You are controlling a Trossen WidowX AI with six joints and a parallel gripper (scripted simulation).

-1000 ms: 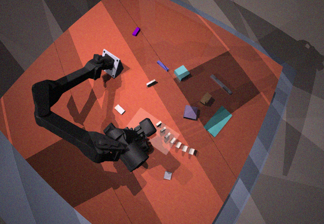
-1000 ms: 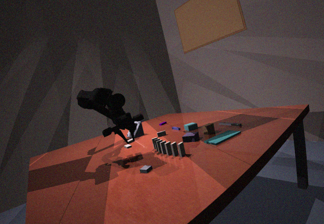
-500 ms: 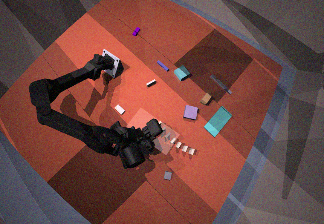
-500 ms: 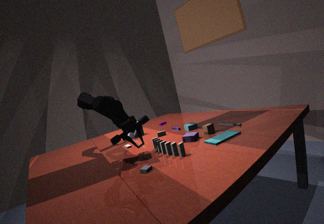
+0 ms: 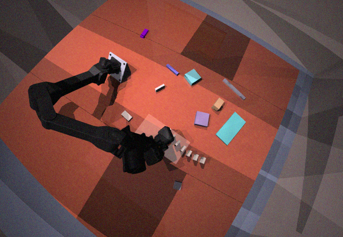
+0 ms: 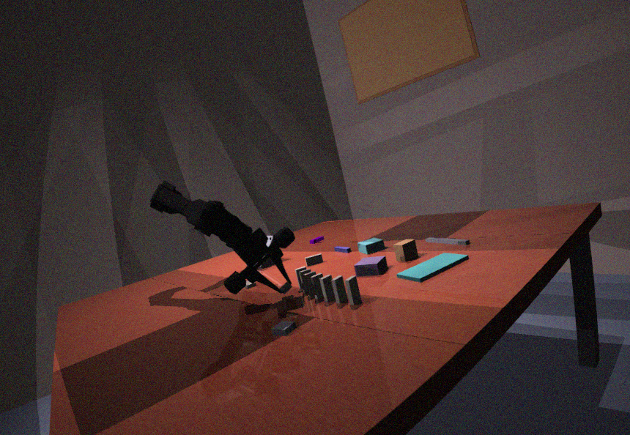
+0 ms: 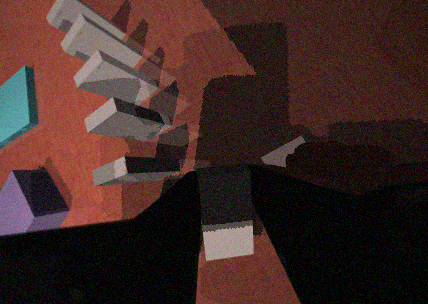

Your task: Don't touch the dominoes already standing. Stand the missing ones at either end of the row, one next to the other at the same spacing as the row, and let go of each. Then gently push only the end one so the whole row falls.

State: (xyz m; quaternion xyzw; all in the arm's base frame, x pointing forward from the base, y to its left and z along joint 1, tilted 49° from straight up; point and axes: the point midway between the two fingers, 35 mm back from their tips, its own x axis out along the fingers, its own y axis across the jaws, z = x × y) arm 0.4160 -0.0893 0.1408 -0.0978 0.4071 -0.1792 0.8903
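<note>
A row of several grey dominoes (image 5: 189, 153) (image 6: 325, 288) (image 7: 117, 77) stands on the red table (image 5: 83, 51). My gripper (image 5: 167, 142) (image 6: 280, 283) (image 7: 222, 176) is low at the row's left end, just beside the end domino (image 5: 177, 143) (image 7: 135, 167). It is shut on a white domino (image 7: 227, 242), held upright between the fingers close to the table. In the overhead view the arm hides the held domino. A pale see-through square patch (image 5: 149, 126) lies on the table under the gripper.
Loose dominoes lie flat: a white one (image 5: 126, 115), a black-and-white one (image 5: 160, 87) (image 6: 313, 259), a grey one (image 5: 177, 185) (image 6: 283, 327). Behind the row are a lilac block (image 5: 202, 118), tan block (image 5: 218, 103), teal slab (image 5: 230, 127), teal block (image 5: 192, 76) and grey bar (image 5: 233, 89).
</note>
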